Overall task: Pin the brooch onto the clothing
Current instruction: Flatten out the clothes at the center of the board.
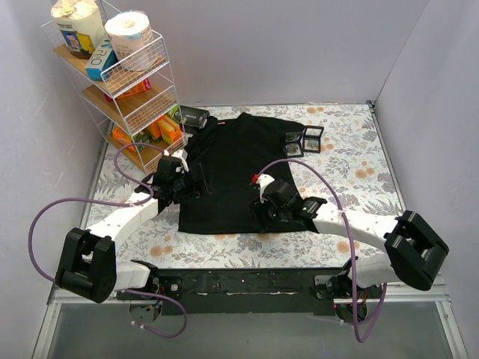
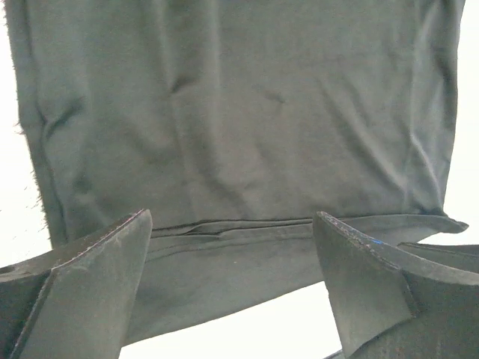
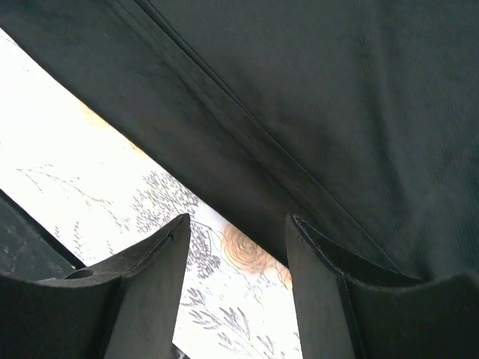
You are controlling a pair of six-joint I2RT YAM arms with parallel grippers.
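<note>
The black T-shirt (image 1: 232, 164) lies flat on the floral tablecloth, collar toward the back. My left gripper (image 1: 194, 182) is at the shirt's left edge. In the left wrist view it (image 2: 232, 224) is open, with the shirt's edge (image 2: 239, 127) lying between and beyond the fingers. My right gripper (image 1: 262, 217) hovers at the shirt's near hem. In the right wrist view it (image 3: 237, 232) is open and empty over the hem (image 3: 247, 157) and the cloth. The brooch does not show in any view.
Two small black square frame boxes (image 1: 292, 146) (image 1: 313, 137) sit at the shirt's right sleeve, and another black box (image 1: 194, 116) sits by the collar. A wire rack (image 1: 127, 82) with packets and rolls stands at the back left. White walls close in the sides.
</note>
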